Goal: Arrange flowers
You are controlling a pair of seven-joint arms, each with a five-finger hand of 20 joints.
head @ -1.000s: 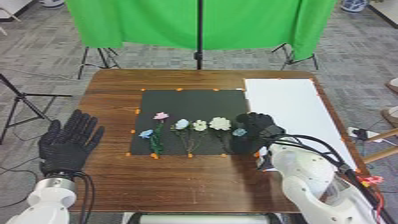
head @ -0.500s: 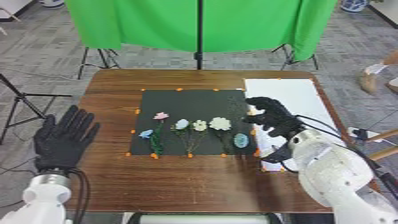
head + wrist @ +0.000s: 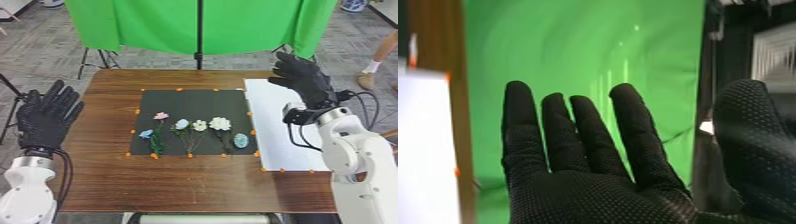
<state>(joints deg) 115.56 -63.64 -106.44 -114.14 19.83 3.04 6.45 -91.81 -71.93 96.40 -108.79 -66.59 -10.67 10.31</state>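
Note:
In the head view my right hand (image 3: 306,82) is up over the far end of the white sheet, open and holding nothing. The right wrist view shows the same hand (image 3: 589,192) with straight, spread fingers. My left hand (image 3: 44,120) is open at the table's left edge. On the black mat (image 3: 191,102) a pink flower (image 3: 161,116), a light blue flower (image 3: 147,134), a pale blue-white flower (image 3: 182,124), a cream flower (image 3: 199,125) and a white flower (image 3: 219,123) lie with green stems toward the near side. A blue oval piece (image 3: 241,140) lies at the mat's right side.
A white sheet (image 3: 282,132) with orange marks along its edges lies on the right of the brown table (image 3: 178,187). Beyond the far edge stand a green backdrop (image 3: 151,30) and a black pole (image 3: 199,40).
My right hand has risen from beside the blue oval piece toward the far right, and its fingers have straightened. The blue piece came into full view. My left hand has shifted slightly outward and away.

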